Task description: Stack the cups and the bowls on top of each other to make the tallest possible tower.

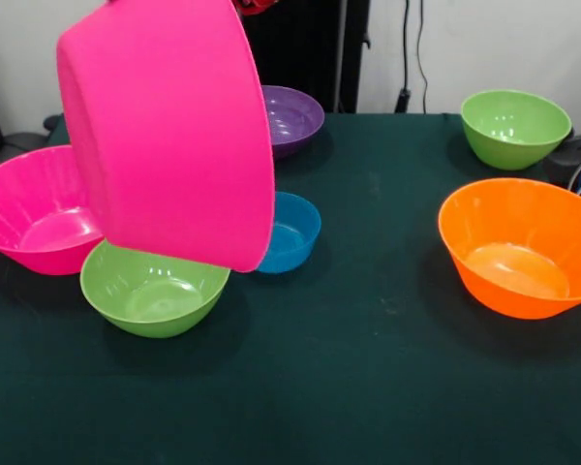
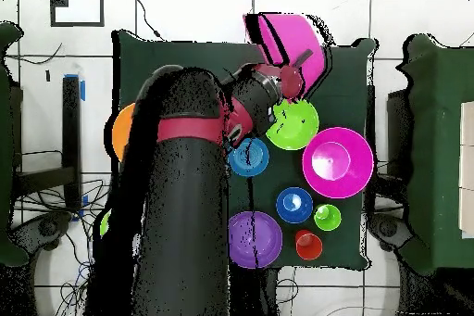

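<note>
— While the arm (image 2: 185,192) reaches over the table (image 1: 368,387), what is lifted?
— One big pink bowl (image 1: 169,126), tilted in the air, held by the gripper (image 2: 294,79).
— Resting items?
— Orange bowl (image 1: 523,247), second pink bowl (image 1: 29,213), green bowl (image 1: 153,289) touching it, small blue bowl (image 1: 290,232).

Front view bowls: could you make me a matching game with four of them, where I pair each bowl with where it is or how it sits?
Bowls:
1. raised pink bowl
2. orange bowl
3. purple bowl
4. nearer green bowl

Places or states:
a. far back, partly hidden behind the lifted one
b. tilted in the air, its side towards the camera
c. upright at the picture's right side
d. upright, just below the lifted one

Pairs: 1-b, 2-c, 3-a, 4-d
</note>
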### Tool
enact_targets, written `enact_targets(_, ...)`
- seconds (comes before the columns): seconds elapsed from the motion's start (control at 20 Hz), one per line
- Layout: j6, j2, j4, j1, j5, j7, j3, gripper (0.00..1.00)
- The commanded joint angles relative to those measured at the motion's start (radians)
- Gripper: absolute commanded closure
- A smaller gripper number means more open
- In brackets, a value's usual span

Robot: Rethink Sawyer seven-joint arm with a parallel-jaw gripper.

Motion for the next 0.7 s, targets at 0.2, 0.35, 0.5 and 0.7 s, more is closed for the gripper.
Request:
enact_targets(0.2, 0.234, 0.187, -0.043, 0.114, -0.144, 0.414, -0.095, 1.0)
enact_targets(0.35, 0.284, 0.232, -0.061, 0.143, -0.16, 0.432, -0.115, 1.0)
enact_targets(0.5, 0.328, 0.272, -0.08, 0.168, -0.168, 0.435, -0.134, 1.0)
enact_targets(0.7, 0.336, 0.274, -0.002, 0.221, -0.147, 0.504, -0.172, 1.0)
